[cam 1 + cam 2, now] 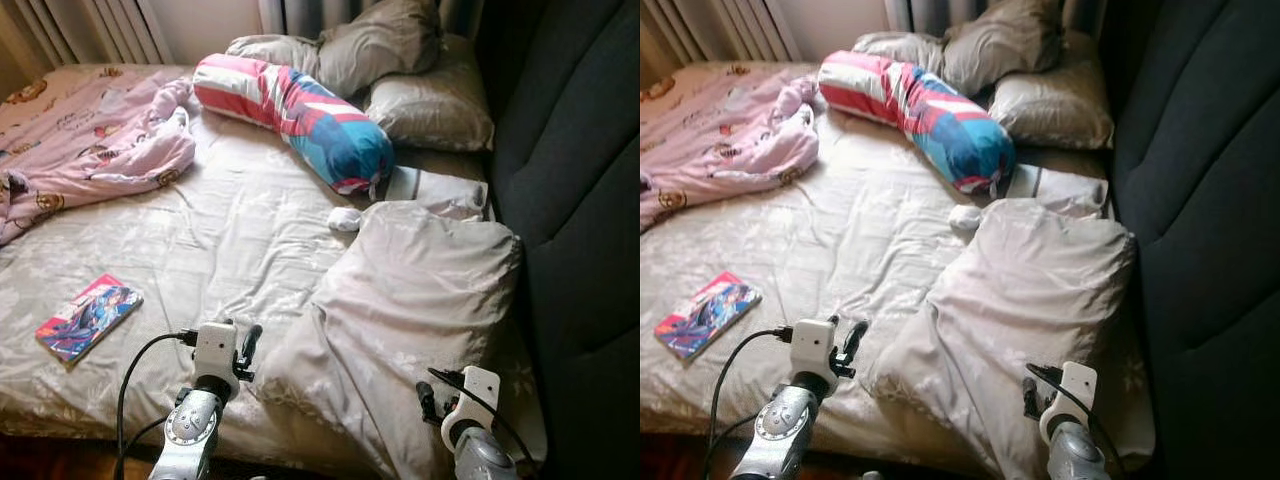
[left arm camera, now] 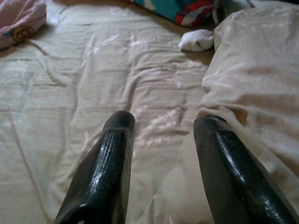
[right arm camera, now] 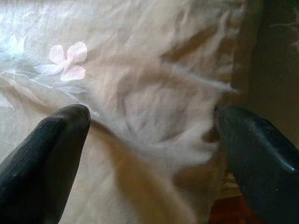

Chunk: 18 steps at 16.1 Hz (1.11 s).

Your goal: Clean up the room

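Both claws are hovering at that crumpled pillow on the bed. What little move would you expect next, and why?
Probably both claws close on the pillow. The left claw is open at the pillow's near left edge, and the right claw is open with pillow fabric bunched between its fingers. The pillow lies flat on the bed, so gripping it at two points looks like the start of moving it.

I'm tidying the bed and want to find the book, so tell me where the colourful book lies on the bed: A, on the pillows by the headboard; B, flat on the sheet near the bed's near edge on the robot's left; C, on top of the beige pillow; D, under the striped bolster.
B: the book lies flat on the beige sheet near the near edge, left of the left gripper, apart from the beige pillow.
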Motion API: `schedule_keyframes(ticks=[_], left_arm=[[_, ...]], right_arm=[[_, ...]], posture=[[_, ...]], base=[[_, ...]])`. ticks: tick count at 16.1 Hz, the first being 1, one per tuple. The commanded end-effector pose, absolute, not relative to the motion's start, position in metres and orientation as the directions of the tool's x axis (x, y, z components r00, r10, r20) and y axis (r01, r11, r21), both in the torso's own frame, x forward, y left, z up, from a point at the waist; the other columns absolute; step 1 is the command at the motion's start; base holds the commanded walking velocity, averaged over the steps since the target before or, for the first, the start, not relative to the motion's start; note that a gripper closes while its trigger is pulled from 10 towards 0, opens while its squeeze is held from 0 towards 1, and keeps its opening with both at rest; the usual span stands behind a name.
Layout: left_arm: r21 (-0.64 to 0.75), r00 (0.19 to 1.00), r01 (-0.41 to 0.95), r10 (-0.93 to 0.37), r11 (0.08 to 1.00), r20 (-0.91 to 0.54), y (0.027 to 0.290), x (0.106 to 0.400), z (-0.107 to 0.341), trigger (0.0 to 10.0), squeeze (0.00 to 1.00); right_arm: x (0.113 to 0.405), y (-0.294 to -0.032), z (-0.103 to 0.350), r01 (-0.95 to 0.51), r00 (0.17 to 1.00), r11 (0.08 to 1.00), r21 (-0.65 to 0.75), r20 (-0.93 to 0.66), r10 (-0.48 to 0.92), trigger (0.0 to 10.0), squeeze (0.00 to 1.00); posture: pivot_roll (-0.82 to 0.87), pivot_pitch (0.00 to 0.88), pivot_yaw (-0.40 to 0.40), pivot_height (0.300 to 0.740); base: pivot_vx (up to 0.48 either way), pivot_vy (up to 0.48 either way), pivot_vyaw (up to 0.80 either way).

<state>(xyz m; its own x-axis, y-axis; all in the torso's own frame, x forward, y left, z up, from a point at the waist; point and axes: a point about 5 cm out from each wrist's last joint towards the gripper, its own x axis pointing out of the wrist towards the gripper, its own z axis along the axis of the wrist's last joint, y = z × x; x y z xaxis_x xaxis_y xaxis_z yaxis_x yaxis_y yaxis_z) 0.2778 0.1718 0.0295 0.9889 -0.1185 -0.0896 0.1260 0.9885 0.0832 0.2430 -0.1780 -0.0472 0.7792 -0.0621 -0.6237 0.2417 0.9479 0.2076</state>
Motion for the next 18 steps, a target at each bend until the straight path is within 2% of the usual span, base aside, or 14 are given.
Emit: schedule_keyframes(ticks=[1, 4, 9, 11, 12, 13, 14, 18], left_arm=[[0.086, 0.988, 0.12, -0.111, 0.989, -0.109, 0.174, 0.272, 0.026, 10.0, 0.0], [0.084, 0.986, 0.108, -0.096, 0.991, -0.133, 0.179, 0.261, 0.02, 10.0, 0.0], [0.104, 0.986, 0.112, -0.098, 0.988, -0.133, 0.184, 0.262, 0.026, 10.0, 0.0], [0.109, 0.985, 0.118, -0.103, 0.987, -0.135, 0.185, 0.26, 0.027, 10.0, 0.0], [0.11, 0.985, 0.123, -0.107, 0.986, -0.136, 0.185, 0.259, 0.027, 10.0, 0.0], [0.118, 0.984, 0.132, -0.115, 0.984, -0.139, 0.185, 0.258, 0.027, 10.0, 0.0], [0.124, 0.984, 0.134, -0.117, 0.983, -0.137, 0.185, 0.258, 0.028, 10.0, 0.0], [0.14, 0.98, 0.148, -0.126, 0.979, -0.151, 0.189, 0.253, 0.029, 10.0, 0.0]], right_arm=[[0.236, -0.175, -0.053, 0.249, 0.762, 0.942, 0.225, -0.646, -0.048, 10.0, 0.0], [0.223, -0.181, -0.061, 0.314, 0.726, 0.929, 0.195, -0.68, -0.102, 10.0, 0.0], [0.206, -0.168, -0.073, 0.277, 0.679, 0.937, 0.213, -0.733, -0.034, 10.0, 0.0], [0.204, -0.162, -0.074, 0.279, 0.685, 0.925, 0.259, -0.729, -0.002, 10.0, 0.0], [0.203, -0.161, -0.074, 0.272, 0.685, 0.926, 0.264, -0.728, 0.006, 8.7, 0.0], [0.204, -0.16, -0.074, 0.25, 0.689, 0.931, 0.266, -0.725, 0.023, 1.3, 0.0], [0.203, -0.159, -0.074, 0.229, 0.686, 0.941, 0.25, -0.727, 0.026, 0.0, 0.0], [0.195, -0.159, -0.079, 0.227, 0.665, 0.942, 0.247, -0.746, 0.035, 0.0, 0.0]], posture=[[0.1, 0.235, 0.01, 0.74], [0.11, 0.244, 0.01, 0.74], [0.12, 0.271, 0.032, 0.74], [0.12, 0.28, 0.045, 0.74], [0.12, 0.28, 0.047, 0.74], [0.13, 0.277, 0.05, 0.74], [0.13, 0.28, 0.054, 0.74], [0.13, 0.275, 0.074, 0.74]], base=[[0.0, 0.0, 0.0], [0.0, 0.0, 0.0], [0.0, 0.0, 0.0], [0.0, 0.0, 0.0], [0.0, 0.0, 0.0], [0.0, 0.0, 0.0], [0.0, 0.0, 0.0], [0.0, 0.0, 0.0]])
